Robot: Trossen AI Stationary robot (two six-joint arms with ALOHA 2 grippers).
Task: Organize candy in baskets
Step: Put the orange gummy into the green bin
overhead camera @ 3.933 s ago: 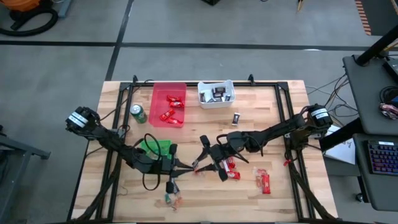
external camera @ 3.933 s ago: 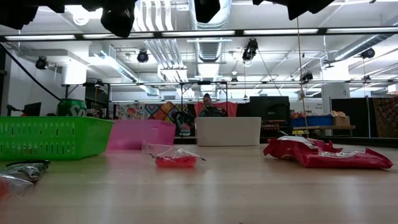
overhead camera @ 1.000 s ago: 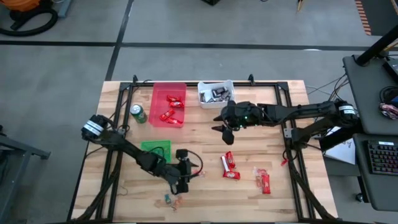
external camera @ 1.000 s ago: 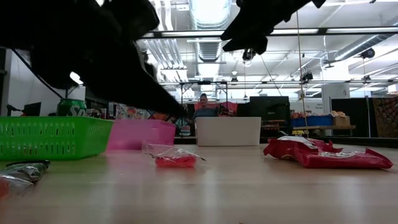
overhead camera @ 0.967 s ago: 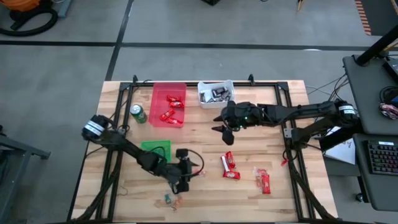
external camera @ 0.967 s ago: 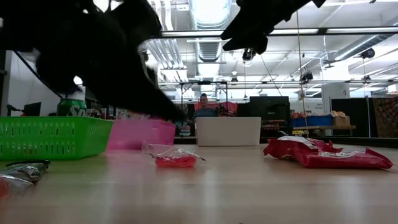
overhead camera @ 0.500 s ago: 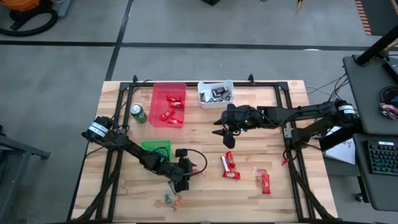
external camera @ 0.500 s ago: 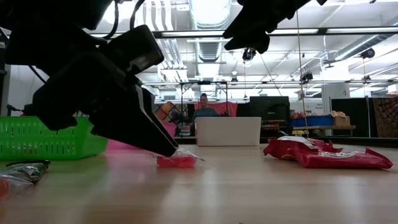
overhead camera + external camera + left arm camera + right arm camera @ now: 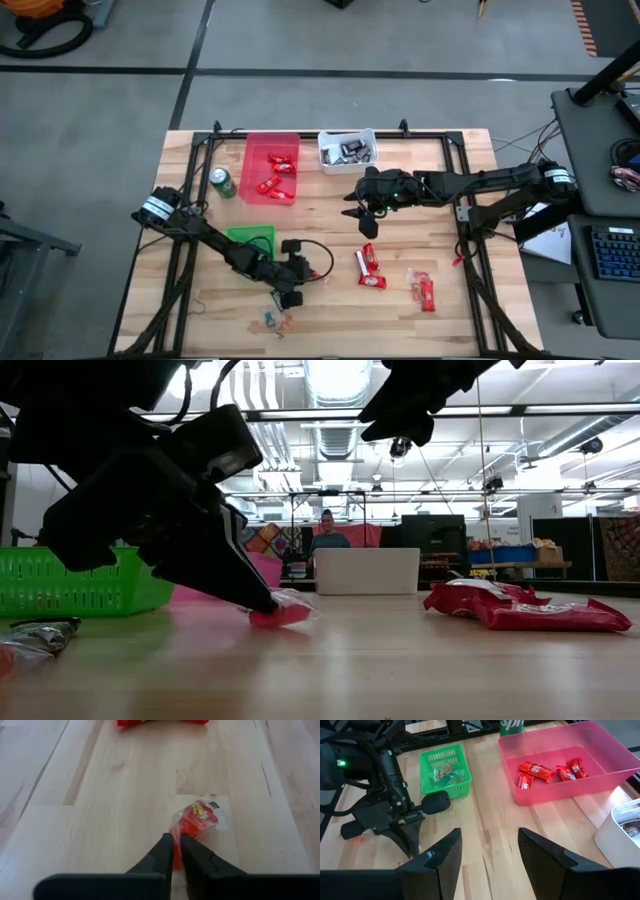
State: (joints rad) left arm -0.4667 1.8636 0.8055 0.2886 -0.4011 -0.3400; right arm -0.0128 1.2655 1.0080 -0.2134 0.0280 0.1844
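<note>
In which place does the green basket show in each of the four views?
High view: the green basket lies left of centre, nearer the front edge than the red basket.
Low view: basket at far left; the left tool, shut on a red sweet, covers its right end.
Left wrist view: not in it.
Right wrist view: basket on the far side of the table.
Shared landmark: the red basket beside it.

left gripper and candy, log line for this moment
left gripper: shut on red candy at table | right gripper: open, empty, mid-table | baskets: untouched

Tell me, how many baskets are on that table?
3: the red basket and the white basket stand side by side at the far edge, the green basket nearer, by the left arm.
</note>
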